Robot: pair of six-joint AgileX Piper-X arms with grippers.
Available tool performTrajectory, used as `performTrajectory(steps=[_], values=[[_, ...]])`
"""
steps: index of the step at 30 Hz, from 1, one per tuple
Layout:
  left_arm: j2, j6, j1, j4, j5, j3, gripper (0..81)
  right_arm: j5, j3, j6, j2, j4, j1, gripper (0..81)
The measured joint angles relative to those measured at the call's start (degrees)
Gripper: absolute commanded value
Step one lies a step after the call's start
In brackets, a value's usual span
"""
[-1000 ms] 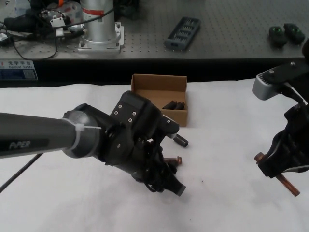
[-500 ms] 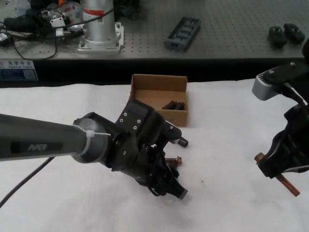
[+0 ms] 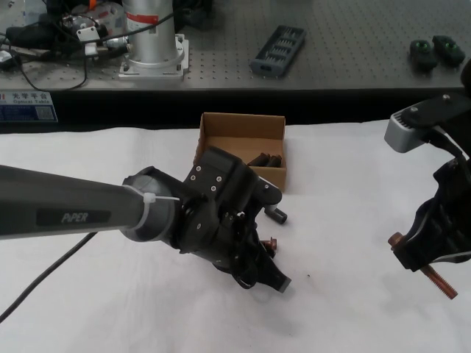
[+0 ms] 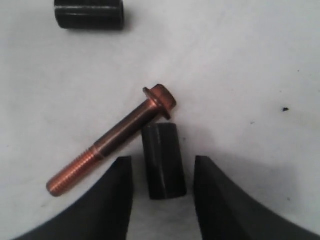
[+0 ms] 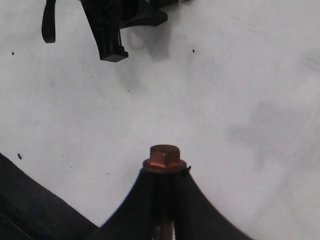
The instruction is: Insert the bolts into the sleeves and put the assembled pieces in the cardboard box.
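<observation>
High view first: the white-covered bench (image 3: 88, 309) carries the cardboard box (image 3: 243, 136) at the back, with dark assembled pieces (image 3: 265, 159) already lying inside. The left gripper (image 3: 263, 271) is down low over the cloth just in front of that box, and the right gripper (image 3: 412, 254) hangs well apart at the far side, fingers clenched on a copper bolt (image 5: 164, 157), head poking out past the tips!

Now the left wrist view, and here's what counts. The fingers (image 4: 112, 210) are spread and grasping nothing, and a black sleeve (image 4: 163, 161) lies right between them. Its long axis runs nearly along the fingers, only slightly tilted, so a squeeze should bite across its round sides. A loose bolt (image 4: 117, 145) slants beside it, head just at the sleeve's far end, threaded tip off toward one finger. That's tight, and closing could nudge it. A second sleeve (image 4: 89, 14) waits farther out. The left arm is clearly the nearer one for this pick.
</observation>
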Motion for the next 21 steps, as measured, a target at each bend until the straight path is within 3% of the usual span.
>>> performTrajectory(steps=[4, 16, 21], values=[[0.0, 0.0, 0.12, 0.12, -0.59, 0.03, 0.6, 0.0, 0.0, 0.0, 0.0, 0.0, 0.0, 2.9], [-0.54, 0.0, 0.12, 1.96, -0.48, -0.33, 0.6, 0.0, 0.0, 0.0, 0.0, 0.09, 0.0, 2.9], [-3.83, 0.0, 0.12, 4.73, 2.7, -0.1, 0.6, 0.0, 0.0, -0.28, 0.0, 0.09, 0.0, 2.9]])
